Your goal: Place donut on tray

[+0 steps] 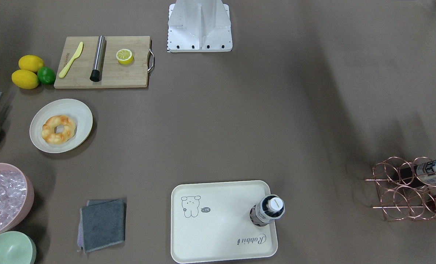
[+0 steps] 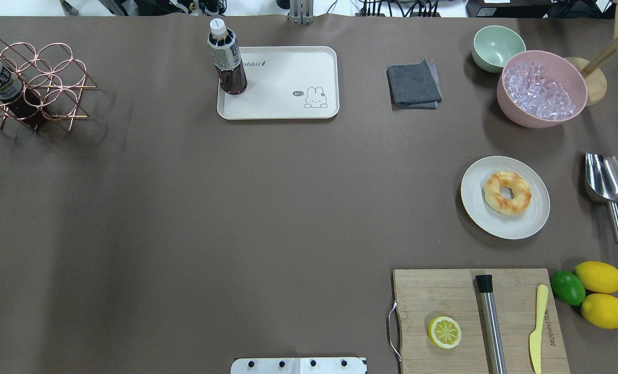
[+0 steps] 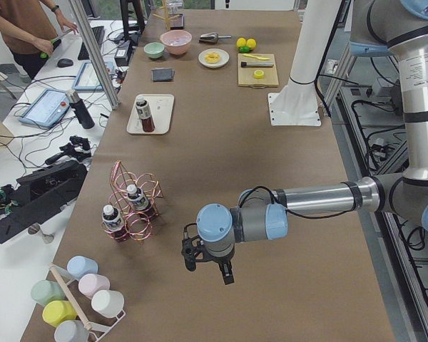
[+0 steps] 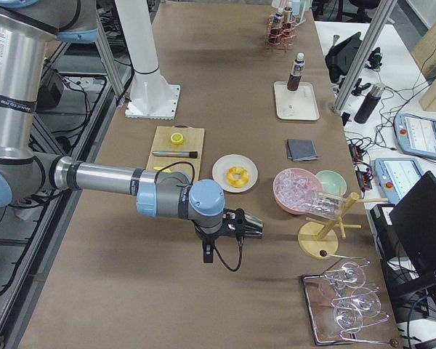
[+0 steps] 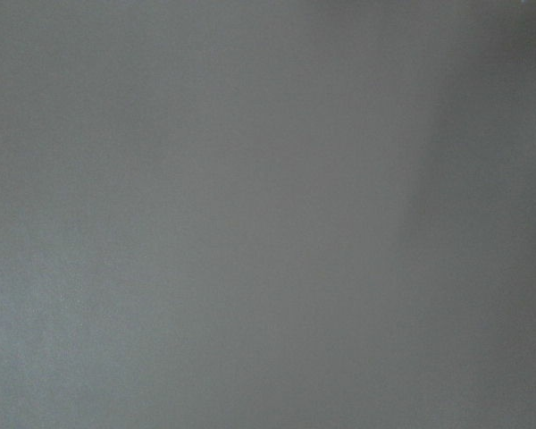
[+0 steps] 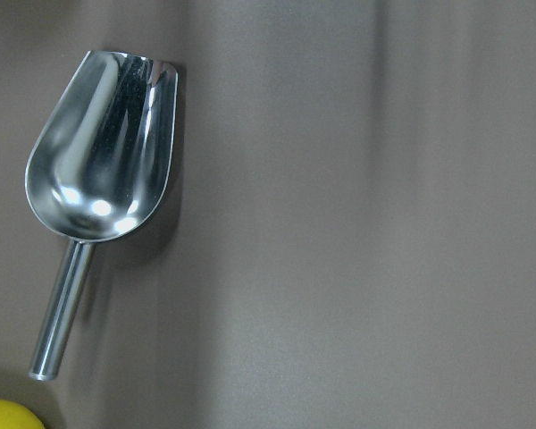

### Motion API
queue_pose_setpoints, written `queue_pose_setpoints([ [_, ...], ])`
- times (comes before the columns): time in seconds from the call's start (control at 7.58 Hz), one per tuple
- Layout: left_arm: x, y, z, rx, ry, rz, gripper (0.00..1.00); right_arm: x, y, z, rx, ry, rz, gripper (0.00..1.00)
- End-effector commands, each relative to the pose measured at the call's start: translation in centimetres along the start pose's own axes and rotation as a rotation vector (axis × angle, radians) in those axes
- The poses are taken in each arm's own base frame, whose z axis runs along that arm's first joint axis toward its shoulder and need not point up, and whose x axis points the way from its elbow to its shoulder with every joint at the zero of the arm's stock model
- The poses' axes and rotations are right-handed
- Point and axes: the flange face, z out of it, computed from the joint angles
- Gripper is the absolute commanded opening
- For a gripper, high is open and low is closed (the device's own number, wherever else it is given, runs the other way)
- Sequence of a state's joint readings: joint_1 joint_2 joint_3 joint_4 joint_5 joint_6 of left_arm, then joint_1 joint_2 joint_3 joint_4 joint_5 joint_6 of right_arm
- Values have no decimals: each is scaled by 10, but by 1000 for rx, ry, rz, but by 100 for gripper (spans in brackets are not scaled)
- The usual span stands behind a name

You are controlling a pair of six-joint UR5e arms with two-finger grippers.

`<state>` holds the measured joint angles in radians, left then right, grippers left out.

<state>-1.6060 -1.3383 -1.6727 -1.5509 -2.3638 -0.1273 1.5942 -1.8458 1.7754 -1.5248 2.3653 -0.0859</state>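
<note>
The donut point(image 1: 58, 129) lies on a round cream plate point(image 1: 83, 113); it also shows in the overhead view point(image 2: 507, 192). The cream tray point(image 1: 221, 234) with a rabbit drawing sits apart from it across the table point(image 2: 283, 98); a dark drink bottle point(image 1: 269, 211) stands at the middle of one of its short edges. My left gripper point(image 3: 208, 268) hangs over bare table beside the wire rack, far from both. My right gripper point(image 4: 256, 227) hovers at the table's end, past the plate. Both grippers show only in side views, and they are open.
A wooden cutting board point(image 2: 444, 291) holds a lemon half point(image 2: 444, 332), a steel muddler and a yellow knife. Two lemons and a lime point(image 2: 567, 287), a steel scoop point(image 6: 103, 170), a pink ice bowl point(image 2: 540, 88), a green bowl, a grey cloth point(image 2: 414, 84) and a copper bottle rack point(image 2: 28, 83) lie around.
</note>
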Motion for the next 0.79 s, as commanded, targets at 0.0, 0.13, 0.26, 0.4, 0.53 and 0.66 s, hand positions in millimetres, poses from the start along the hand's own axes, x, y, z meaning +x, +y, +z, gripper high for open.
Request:
queue_pose_setpoints([
  [0.0,-1,2,0,-1,-2,-1,98,0,0,0,0,-2,0,100],
  [0.13,0,2,0,0,2,0,98,-1,2,1,-1,-25,2,100],
  [0.26,0,1,0,0,2,-1,98,-1,2,3,-5,-28,4,100],
  [0.4,1,2,-1,0,3,-1,98,0,3,4,-6,-30,5,100],
  [0.53,0,2,0,0,3,0,98,-1,2,3,-5,-28,4,100],
  [0.66,0,2,0,-2,3,-2,98,-1,3,3,-3,-30,2,100],
])
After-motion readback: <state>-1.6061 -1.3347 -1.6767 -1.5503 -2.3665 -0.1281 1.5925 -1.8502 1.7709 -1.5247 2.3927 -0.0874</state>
